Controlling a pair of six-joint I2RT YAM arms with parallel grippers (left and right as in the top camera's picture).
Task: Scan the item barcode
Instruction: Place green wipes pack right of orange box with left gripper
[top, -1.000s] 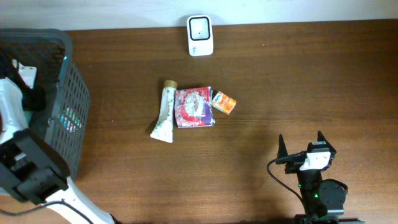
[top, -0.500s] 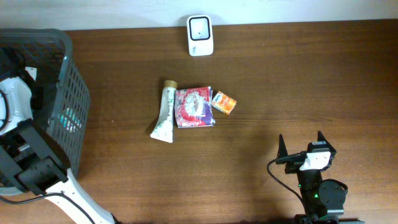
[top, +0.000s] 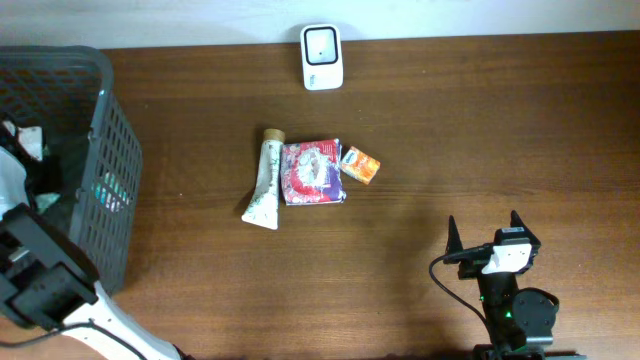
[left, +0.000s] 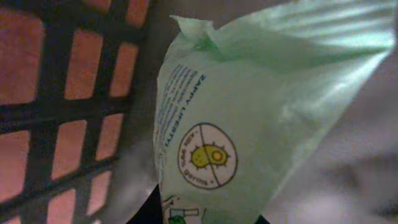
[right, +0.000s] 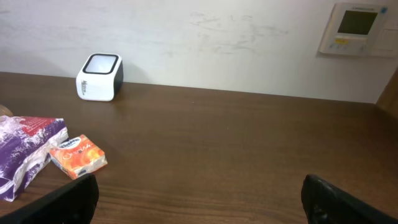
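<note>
step: picking pouch (left: 249, 112) out of basket (top: 110, 130) | left fingers (left: 146, 214): closed on either side of pouch, gripping it | right fingers (right: 68, 199): resting wide open | tip: squeezing firmly, lifting straight up, then turning barcode toward scanner (top: 322, 43)

One basket (top: 110, 150), scanner (top: 322, 57), tube (top: 266, 180), purple packet (top: 312, 172), orange box (top: 360, 165) and green pouch (left: 249, 124).
</note>
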